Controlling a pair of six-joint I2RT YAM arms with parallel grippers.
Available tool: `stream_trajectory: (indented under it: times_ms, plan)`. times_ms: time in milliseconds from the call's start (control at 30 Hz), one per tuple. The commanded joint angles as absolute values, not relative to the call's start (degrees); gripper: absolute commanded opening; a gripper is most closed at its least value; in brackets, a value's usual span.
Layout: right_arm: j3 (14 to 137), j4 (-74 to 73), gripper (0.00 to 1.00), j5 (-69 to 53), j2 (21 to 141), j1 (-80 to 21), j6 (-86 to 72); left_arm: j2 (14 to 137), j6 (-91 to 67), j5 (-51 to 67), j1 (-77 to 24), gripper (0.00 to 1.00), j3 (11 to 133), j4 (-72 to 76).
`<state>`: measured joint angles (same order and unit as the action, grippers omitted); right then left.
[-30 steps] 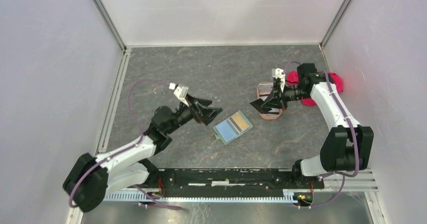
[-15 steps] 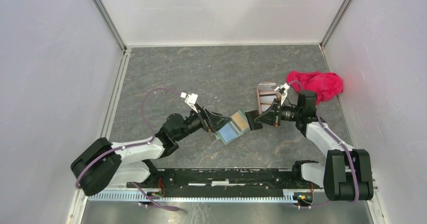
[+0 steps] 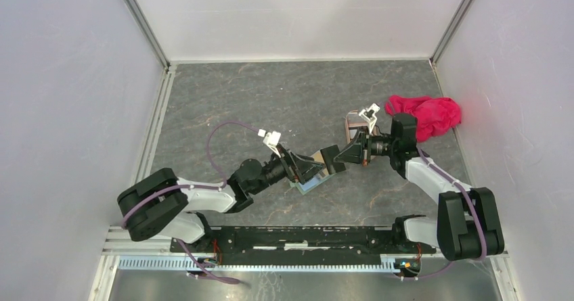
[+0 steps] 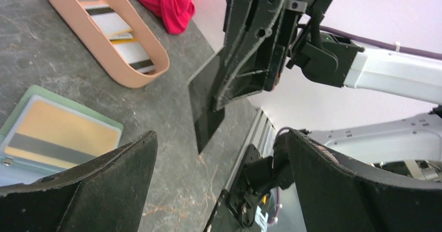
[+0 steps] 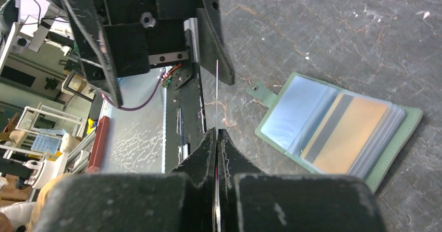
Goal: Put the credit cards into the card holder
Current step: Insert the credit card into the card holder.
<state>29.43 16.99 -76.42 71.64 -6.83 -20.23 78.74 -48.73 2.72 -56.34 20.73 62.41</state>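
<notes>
The small sage-green card holder (image 5: 294, 117) lies open and flat on the dark grey stone-look table (image 3: 271, 98), about in the middle, between the two arms. Inside it has pale blue see-through pockets. A yellow-orange card with a dark stripe (image 5: 349, 133) sits in one pocket, on the right half of the holder in the right wrist view.

The right gripper (image 5: 217, 138) is pinched tight on a thin dark grey card (image 4: 206, 107). The card is held in the air with its broad face up. From the right wrist camera it looks like just a thin line. It is near the card holder but not touching it. It does not touch the table.

The left gripper (image 4: 221, 138) is spread as wide as it goes and holds nothing. It hangs well above the card holder and hides a lot of it from the top camera. The dark card shows up in the gap between its two fingers.

Behind the right gripper is a pinkish-brown long tray (image 4: 130, 70). More cards lie in it, whitish ones with dark stripes (image 4: 112, 23) and a bit of yellow. A red-pink cloth (image 3: 426, 115) lies bunched up past the tray, by the right wall.
</notes>
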Motion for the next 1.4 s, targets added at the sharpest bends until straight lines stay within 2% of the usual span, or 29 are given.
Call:
stream_trajectory:
  times_ms: [0,100,200,267,633,800,1167,1367]
  plan:
    - [33.57,13.58,0.00,-79.75,71.37,-7.54,-15.84,82.89,-46.76,-1.01,-56.43,0.99,20.03,74.07]
    - [34.23,12.77,0.00,-80.07,71.09,-8.32,-15.30,86.88,-47.59,0.39,-56.43,0.94,19.96,81.76]
    - [34.54,12.40,0.00,-80.02,70.89,-8.60,-14.92,91.58,-49.57,2.66,-56.43,0.78,20.00,91.70]
    - [34.72,12.10,0.00,-80.32,71.02,-8.59,-14.75,93.53,-49.92,3.83,-56.62,0.73,20.24,94.37]
    - [35.77,9.32,0.00,-80.51,71.28,-8.54,-12.92,98.61,-51.73,5.55,-57.04,0.45,21.66,98.13]
    - [36.21,8.86,0.00,-80.66,71.96,-8.55,-12.79,100.48,-52.69,5.85,-57.22,0.42,22.67,99.53]
    - [36.24,8.52,0.00,-80.60,72.73,-8.74,-12.53,100.06,-52.51,7.26,-57.72,0.41,24.18,99.50]
    - [36.13,8.50,0.00,-80.51,72.61,-8.88,-12.48,100.62,-53.12,8.32,-57.82,0.30,25.36,99.55]
